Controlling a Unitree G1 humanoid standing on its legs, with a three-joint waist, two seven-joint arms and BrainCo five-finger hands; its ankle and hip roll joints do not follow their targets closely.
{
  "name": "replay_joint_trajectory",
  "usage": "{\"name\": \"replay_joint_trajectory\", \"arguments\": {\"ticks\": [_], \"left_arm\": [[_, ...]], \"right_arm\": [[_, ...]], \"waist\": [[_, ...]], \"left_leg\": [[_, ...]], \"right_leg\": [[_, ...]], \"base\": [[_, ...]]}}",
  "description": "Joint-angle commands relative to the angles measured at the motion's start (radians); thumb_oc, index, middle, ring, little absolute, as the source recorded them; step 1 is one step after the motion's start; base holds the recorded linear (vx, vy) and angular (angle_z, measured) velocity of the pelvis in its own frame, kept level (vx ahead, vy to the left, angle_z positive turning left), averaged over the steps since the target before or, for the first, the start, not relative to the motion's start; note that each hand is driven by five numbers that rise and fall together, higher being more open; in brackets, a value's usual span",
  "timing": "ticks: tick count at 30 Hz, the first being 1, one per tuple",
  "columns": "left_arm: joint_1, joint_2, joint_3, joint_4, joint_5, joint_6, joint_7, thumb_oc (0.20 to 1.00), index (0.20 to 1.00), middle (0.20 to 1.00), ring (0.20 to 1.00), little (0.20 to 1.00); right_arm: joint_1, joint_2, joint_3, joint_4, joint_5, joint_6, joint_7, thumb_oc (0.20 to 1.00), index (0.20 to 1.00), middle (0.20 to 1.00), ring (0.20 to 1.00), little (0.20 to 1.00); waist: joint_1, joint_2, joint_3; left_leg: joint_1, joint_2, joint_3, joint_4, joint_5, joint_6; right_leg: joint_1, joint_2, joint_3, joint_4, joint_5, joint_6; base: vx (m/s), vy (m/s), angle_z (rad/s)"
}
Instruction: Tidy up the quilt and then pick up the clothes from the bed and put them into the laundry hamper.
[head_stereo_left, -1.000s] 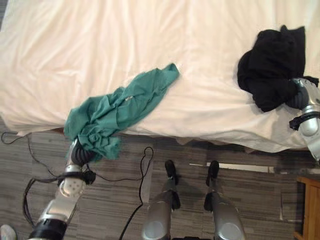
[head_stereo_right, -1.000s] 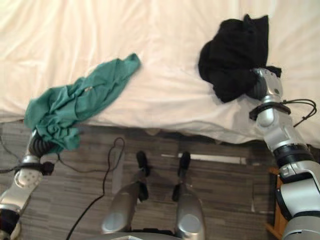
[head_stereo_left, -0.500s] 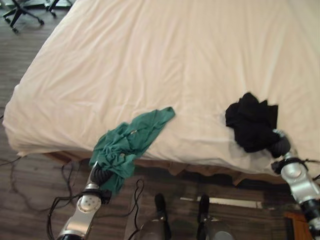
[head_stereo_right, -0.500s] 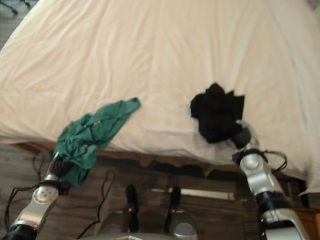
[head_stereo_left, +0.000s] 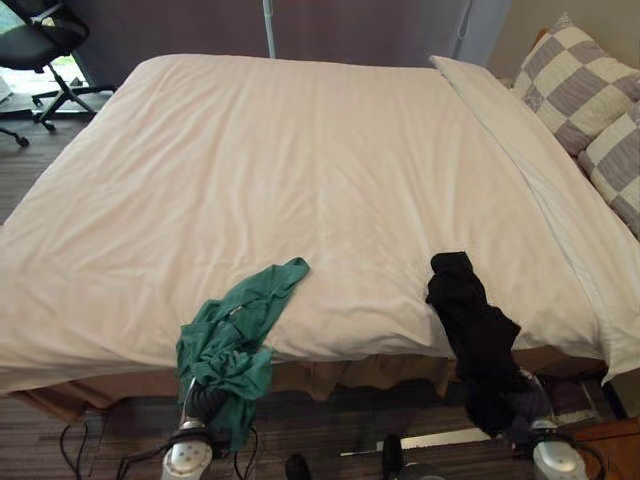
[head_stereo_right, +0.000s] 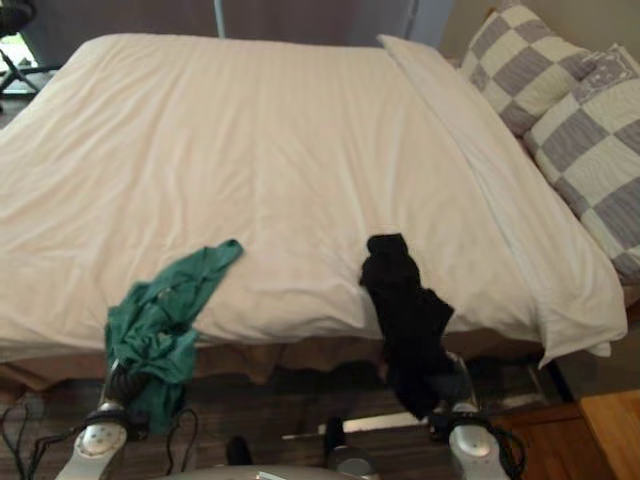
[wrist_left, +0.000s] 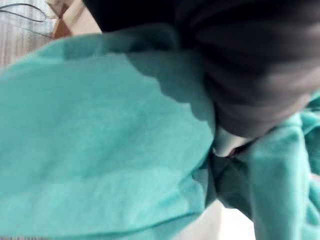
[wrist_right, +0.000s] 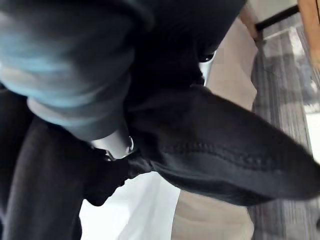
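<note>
A green garment (head_stereo_left: 235, 335) trails from the white quilt (head_stereo_left: 300, 170) over the bed's near edge. Its lower end is bunched round my left hand (head_stereo_left: 200, 402), which is shut on it below the edge. The left wrist view has green cloth (wrist_left: 100, 140) wrapped against the hand's dark cover (wrist_left: 250, 75). A black garment (head_stereo_left: 475, 330) stretches over the same edge further right. My right hand (head_stereo_right: 455, 385) is shut on its lower end. Black cloth (wrist_right: 215, 155) folds round a silver finger (wrist_right: 117, 142) in the right wrist view.
The quilt lies smooth across the bed. Checked pillows (head_stereo_left: 580, 80) sit at the far right. An office chair (head_stereo_left: 45, 40) stands past the far left corner. A wooden piece (head_stereo_right: 600, 430) is on the floor at the near right.
The camera has swung up, so the whole bed is in view. Both hands have drawn back below the bed's edge, and both garments now hang stretched over it.
</note>
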Motion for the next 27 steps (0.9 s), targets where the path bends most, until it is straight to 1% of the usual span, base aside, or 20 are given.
{"name": "replay_joint_trajectory", "arguments": {"ticks": [1, 2, 5, 7, 8, 9, 11, 14, 15, 16, 17, 18, 19, 20, 21, 22, 23, 24, 25, 27], "left_arm": [[-0.027, 0.025, 0.020, -0.076, -0.089, -0.072, 0.049, 0.200, 0.200, 0.200, 0.200, 0.200], [-0.036, 0.016, 0.016, -0.057, -0.107, -0.086, 0.057, 0.200, 0.200, 0.200, 0.200, 0.200], [-0.028, -0.003, 0.008, -0.047, -0.153, -0.108, 0.076, 0.200, 0.200, 0.200, 0.200, 0.200], [-0.047, 0.004, -0.012, -0.043, -0.171, -0.113, 0.083, 0.200, 0.200, 0.200, 0.200, 0.200], [-0.048, 0.004, -0.012, -0.043, -0.171, -0.113, 0.083, 0.200, 0.200, 0.200, 0.200, 0.200], [-0.061, 0.007, -0.020, -0.044, -0.175, -0.112, 0.091, 0.200, 0.200, 0.200, 0.200, 0.200], [-0.078, 0.001, -0.033, -0.050, -0.185, -0.110, 0.107, 0.200, 0.200, 0.200, 0.200, 0.200], [-0.095, 0.002, -0.041, -0.033, -0.176, -0.091, 0.115, 0.200, 0.200, 0.200, 0.200, 0.200], [-0.097, 0.007, -0.052, -0.021, -0.160, -0.084, 0.106, 0.200, 0.200, 0.200, 0.200, 0.200], [-0.096, 0.008, -0.055, -0.021, -0.160, -0.084, 0.106, 0.200, 0.200, 0.200, 0.200, 0.200], [-0.089, 0.008, -0.062, -0.011, -0.155, -0.078, 0.100, 0.200, 0.200, 0.200, 0.200, 0.200], [-0.087, 0.006, -0.063, 0.001, -0.150, -0.069, 0.094, 0.200, 0.200, 0.200, 0.200, 0.200], [-0.087, 0.006, -0.064, 0.001, -0.150, -0.069, 0.095, 0.200, 0.200, 0.200, 0.200, 0.200], [-0.096, 0.009, -0.073, 0.019, -0.144, -0.063, 0.106, 0.200, 0.200, 0.200, 0.200, 0.200], [-0.098, 0.008, -0.073, 0.020, -0.144, -0.063, 0.106, 0.200, 0.200, 0.200, 0.200, 0.200], [-0.113, 0.000, -0.089, 0.038, -0.147, -0.060, 0.119, 0.200, 0.200, 0.200, 0.200, 0.200], [-0.140, -0.026, -0.107, 0.066, -0.162, -0.062, 0.129, 0.200, 0.200, 0.200, 0.200, 0.200], [-0.142, -0.028, -0.108, 0.068, -0.162, -0.064, 0.129, 0.200, 0.200, 0.200, 0.200, 0.200], [-0.157, -0.036, -0.147, 0.077, -0.152, -0.064, 0.118, 0.200, 0.200, 0.200, 0.200, 0.200], [-0.168, -0.037, -0.169, 0.077, -0.142, -0.062, 0.114, 0.200, 0.200, 0.200, 0.200, 0.200]], "right_arm": [[-0.100, -0.004, 0.046, -0.021, 0.034, -0.083, 0.034, 0.200, 0.200, 0.200, 0.200, 0.200], [-0.136, -0.002, 0.109, -0.015, 0.031, -0.095, 0.029, 0.200, 0.200, 0.200, 0.200, 0.200], [-0.188, -0.028, 0.163, -0.009, -0.012, -0.092, 0.017, 0.200, 0.200, 0.200, 0.200, 0.200], [-0.208, -0.051, 0.165, -0.007, -0.058, -0.090, -0.014, 0.200, 0.200, 0.200, 0.200, 0.200], [-0.209, -0.051, 0.165, -0.006, -0.058, -0.091, -0.014, 0.200, 0.200, 0.200, 0.200, 0.200], [-0.210, -0.060, 0.155, -0.007, -0.076, -0.092, -0.036, 0.200, 0.200, 0.200, 0.200, 0.200], [-0.208, -0.065, 0.136, 0.005, -0.090, -0.072, -0.063, 0.200, 0.200, 0.200, 0.200, 0.200], [-0.203, -0.056, 0.111, 0.033, -0.088, -0.046, -0.091, 0.200, 0.200, 0.200, 0.200, 0.200], [-0.178, -0.033, 0.103, 0.054, -0.077, -0.029, -0.088, 0.200, 0.200, 0.200, 0.200, 0.200], [-0.176, -0.032, 0.102, 0.054, -0.077, -0.029, -0.088, 0.200, 0.200, 0.200, 0.200, 0.200], [-0.160, -0.019, 0.100, 0.067, -0.065, -0.026, -0.082, 0.200, 0.200, 0.200, 0.200, 0.200], [-0.142, 0.015, 0.090, 0.086, -0.031, -0.019, -0.074, 0.200, 0.200, 0.200, 0.200, 0.200], [-0.143, 0.016, 0.089, 0.086, -0.031, -0.019, -0.073, 0.200, 0.200, 0.200, 0.200, 0.200], [-0.143, 0.038, 0.083, 0.082, -0.004, -0.023, -0.079, 0.200, 0.200, 0.200, 0.200, 0.200], [-0.144, 0.037, 0.082, 0.082, -0.004, -0.023, -0.079, 0.200, 0.200, 0.200, 0.200, 0.200], [-0.157, 0.048, 0.088, 0.074, 0.010, -0.024, -0.081, 0.200, 0.200, 0.200, 0.200, 0.200], [-0.162, 0.049, 0.081, 0.061, 0.035, -0.031, -0.086, 0.200, 0.200, 0.200, 0.200, 0.200], [-0.162, 0.047, 0.080, 0.061, 0.035, -0.032, -0.086, 0.200, 0.200, 0.200, 0.200, 0.200], [-0.165, 0.040, 0.074, 0.061, 0.046, -0.047, -0.094, 0.200, 0.200, 0.200, 0.200, 0.200], [-0.166, 0.038, 0.069, 0.062, 0.060, -0.052, -0.095, 0.200, 0.200, 0.200, 0.200, 0.200]], "waist": [[0.002, 0.014, 0.054], [0.053, 0.025, 0.066], [0.129, 0.033, 0.058], [0.198, 0.031, 0.074], [0.195, 0.032, 0.072], [0.214, 0.029, 0.077], [0.225, 0.024, 0.080], [0.209, 0.018, 0.065], [0.214, 0.025, 0.043], [0.209, 0.024, 0.041], [0.216, 0.023, 0.030], [0.232, 0.018, 0.024], [0.229, 0.016, 0.023], [0.219, 0.024, 0.033], [0.218, 0.023, 0.034], [0.196, 0.036, 0.047], [0.177, 0.057, 0.071], [0.176, 0.059, 0.072], [0.165, 0.076, 0.085], [0.154, 0.080, 0.088]], "left_leg": [[0.044, 0.016, -0.045, 0.003, -0.090, -0.022], [0.032, -0.010, -0.092, 0.003, -0.079, -0.014], [0.007, -0.035, -0.163, 0.003, -0.077, -0.009], [-0.030, -0.047, -0.209, 0.003, -0.060, -0.020], [-0.034, -0.047, -0.212, 0.003, -0.057, -0.020], [-0.056, -0.045, -0.210, 0.003, -0.044, -0.028], [-0.061, -0.002, -0.096, 0.011, -0.065, -0.035], [-0.038, 0.075, 0.183, 0.026, -0.067, -0.023], [-0.027, 0.081, 0.216, 0.034, -0.056, -0.032], [-0.028, 0.079, 0.210, 0.033, -0.055, -0.032], [-0.031, 0.056, 0.180, 0.027, -0.058, -0.020], [-0.021, 0.009, 0.136, 0.012, -0.085, 0.015], [-0.023, 0.004, 0.134, 0.012, -0.086, 0.019], [-0.005, -0.028, 0.089, 0.003, -0.123, 0.050], [-0.006, -0.033, 0.088, 0.003, -0.126, 0.054], [0.013, -0.034, 0.054, 0.003, -0.136, 0.051], [0.023, -0.046, -0.017, 0.003, -0.130, 0.042], [0.023, -0.046, -0.018, 0.003, -0.130, 0.042], [0.010, -0.047, -0.069, 0.003, -0.108, 0.040], [0.009, -0.054, -0.104, 0.003, -0.103, 0.034]], "right_leg": [[-0.045, 0.033, 0.157, 0.135, -0.123, 0.072], [-0.011, 0.032, 0.134, 0.086, -0.136, 0.048], [0.035, 0.023, 0.060, 0.014, -0.126, 0.052], [0.058, 0.007, -0.032, -0.019, -0.127, 0.056], [0.055, 0.007, -0.035, -0.020, -0.125, 0.056], [0.063, -0.007, -0.101, -0.030, -0.127, 0.055], [0.104, -0.040, -0.233, -0.031, -0.145, 0.068], [0.133, -0.083, -0.388, -0.008, -0.118, 0.074], [0.159, -0.094, -0.439, 0.004, -0.121, 0.068], [0.162, -0.094, -0.446, 0.005, -0.122, 0.069], [0.175, -0.104, -0.464, 0.026, -0.123, 0.075], [0.168, -0.164, -0.507, 0.178, -0.101, 0.095], [0.166, -0.171, -0.510, 0.187, -0.103, 0.098], [0.123, -0.223, -0.466, 0.360, -0.051, 0.118], [0.118, -0.232, -0.463, 0.372, -0.054, 0.123], [0.051, -0.210, -0.369, 0.442, -0.073, 0.109], [-0.034, -0.145, -0.228, 0.461, -0.114, 0.107], [-0.034, -0.145, -0.230, 0.463, -0.116, 0.107], [-0.070, -0.094, -0.190, 0.415, -0.155, 0.069], [-0.088, -0.059, -0.163, 0.388, -0.169, 0.057]], "base": [[-0.02, 0.101, 0.60], [0.00, 0.029, 1.05], [0.03, 0.024, 1.03], [-0.10, 0.002, 0.97], [-0.13, 0.017, 1.32], [-0.09, 0.048, 1.92], [-0.03, 0.167, 2.14], [-0.02, 0.329, 2.67], [0.04, 0.280, 2.07], [0.12, 0.321, 2.35], [0.20, 0.435, 2.84], [0.19, 0.450, 2.49], [0.27, 0.532, 2.31], [0.14, 0.252, 1.68], [0.21, 0.367, 1.57], [0.15, 0.256, 1.57], [0.15, 0.236, 1.26], [0.06, 0.154, 1.74], [-0.02, 0.041, 1.37], [0.06, 0.002, 1.36]]}}
